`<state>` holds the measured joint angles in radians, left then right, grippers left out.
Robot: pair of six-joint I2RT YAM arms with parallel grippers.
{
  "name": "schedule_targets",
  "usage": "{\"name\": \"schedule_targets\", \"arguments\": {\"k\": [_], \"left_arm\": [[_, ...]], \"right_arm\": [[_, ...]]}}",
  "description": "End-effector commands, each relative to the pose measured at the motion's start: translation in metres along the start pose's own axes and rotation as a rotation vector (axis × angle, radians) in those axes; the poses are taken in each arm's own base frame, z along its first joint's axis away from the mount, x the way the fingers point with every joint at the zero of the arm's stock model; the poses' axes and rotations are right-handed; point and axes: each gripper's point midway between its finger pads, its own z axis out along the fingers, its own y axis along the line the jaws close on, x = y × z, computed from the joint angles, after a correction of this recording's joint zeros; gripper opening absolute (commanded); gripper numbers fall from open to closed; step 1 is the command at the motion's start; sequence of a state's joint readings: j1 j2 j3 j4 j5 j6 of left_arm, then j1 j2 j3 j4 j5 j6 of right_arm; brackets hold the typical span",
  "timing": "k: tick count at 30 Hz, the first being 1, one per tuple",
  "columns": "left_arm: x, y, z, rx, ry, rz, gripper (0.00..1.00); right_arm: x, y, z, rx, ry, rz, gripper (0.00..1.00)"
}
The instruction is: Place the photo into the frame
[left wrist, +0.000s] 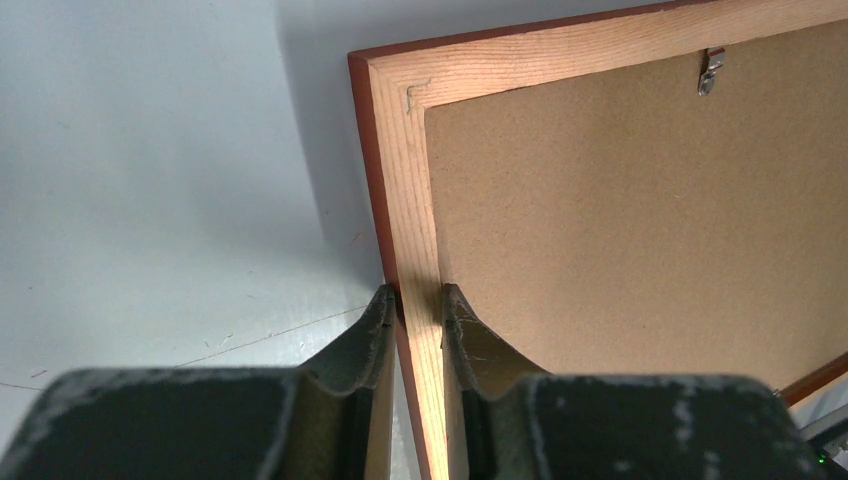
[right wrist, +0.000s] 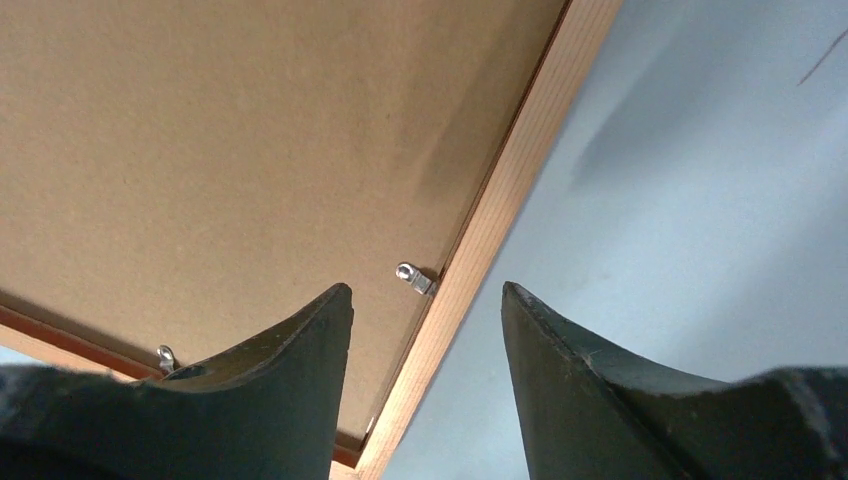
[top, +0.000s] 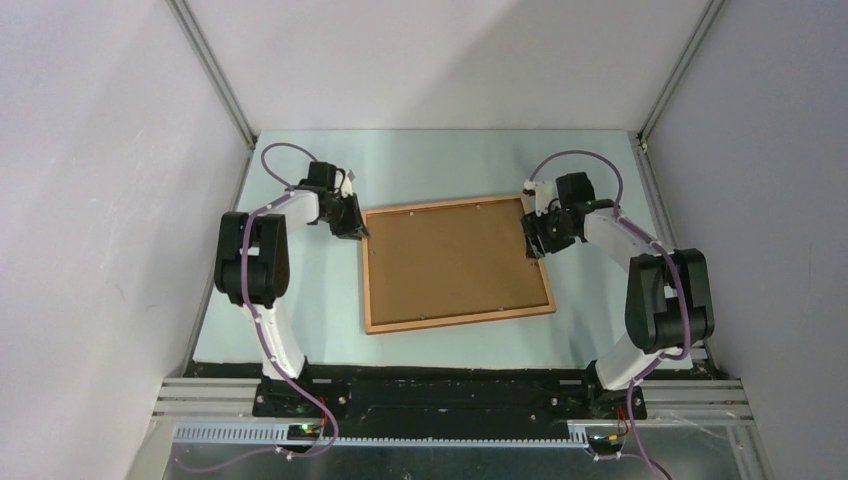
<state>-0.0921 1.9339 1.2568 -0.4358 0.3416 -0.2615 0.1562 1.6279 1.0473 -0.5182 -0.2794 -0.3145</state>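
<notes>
The frame (top: 460, 318) lies back side up in the middle of the table, with the brown backing board (top: 450, 260) set in it and held by small metal clips. My left gripper (top: 352, 228) is shut on the frame's left rail near the far corner; the left wrist view shows the fingers (left wrist: 375, 320) pinching the pale wood rail (left wrist: 410, 180). My right gripper (top: 533, 240) is open at the frame's right side. In the right wrist view it (right wrist: 427, 290) straddles the right rail (right wrist: 520, 170) next to a clip (right wrist: 414, 277). The photo is not in view.
The pale table surface (top: 300, 300) is bounded by grey walls at the left, right and back. Both arm bases stand at the near edge. Another clip (left wrist: 710, 75) shows on the frame's far rail.
</notes>
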Motion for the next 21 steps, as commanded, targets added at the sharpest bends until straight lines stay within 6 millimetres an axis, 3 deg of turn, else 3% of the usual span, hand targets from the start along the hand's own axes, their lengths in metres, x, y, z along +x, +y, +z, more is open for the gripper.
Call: {"name": "schedule_targets", "arguments": {"k": [1,14,21], "left_arm": [[-0.001,-0.003,-0.004,0.009,0.018,0.037,0.0],[-0.01,-0.008,-0.004,0.074,0.013,0.099,0.0],[-0.014,-0.012,-0.004,0.088,0.009,0.076,0.0]], "right_arm": [[-0.028,0.0,-0.013,0.019,-0.073,-0.009,0.61],[-0.032,-0.018,0.004,0.037,-0.049,0.079,0.57],[-0.038,-0.03,0.023,0.001,-0.024,0.189,0.46]]}}
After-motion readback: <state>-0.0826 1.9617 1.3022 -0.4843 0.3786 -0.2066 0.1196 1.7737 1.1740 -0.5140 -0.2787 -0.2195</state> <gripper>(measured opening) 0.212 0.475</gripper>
